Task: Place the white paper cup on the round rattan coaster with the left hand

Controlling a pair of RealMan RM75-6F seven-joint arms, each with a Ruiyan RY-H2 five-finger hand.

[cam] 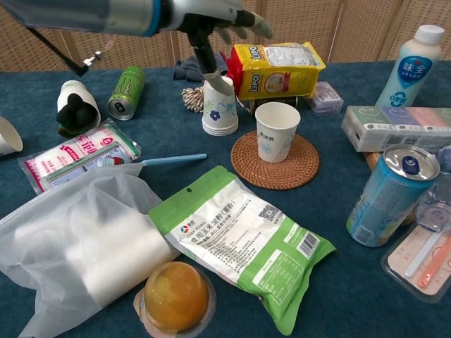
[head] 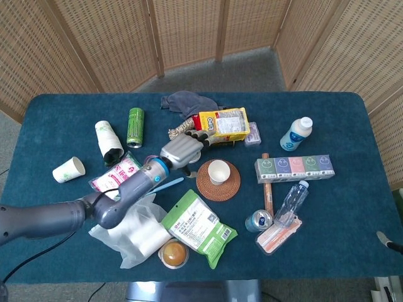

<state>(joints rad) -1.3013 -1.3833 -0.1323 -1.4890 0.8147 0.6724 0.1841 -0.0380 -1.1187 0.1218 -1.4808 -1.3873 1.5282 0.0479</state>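
Observation:
The white paper cup (head: 218, 171) (cam: 277, 132) stands upright on the round rattan coaster (head: 218, 186) (cam: 275, 172) near the table's middle. Nothing touches it. My left hand (head: 182, 150) (cam: 225, 15) hovers up and to the left of the cup, above a stack of flowered cups (cam: 219, 107). Its fingers are spread and it holds nothing. The right hand just shows at the right edge of the head view.
A yellow box (head: 223, 124) (cam: 278, 70) lies just behind the coaster. A green pouch (head: 198, 228) (cam: 243, 243) and a white plastic bag (cam: 77, 246) lie in front. A blue can (cam: 386, 196), a tissue pack (head: 294, 167) and a milk bottle (head: 296, 133) stand to the right.

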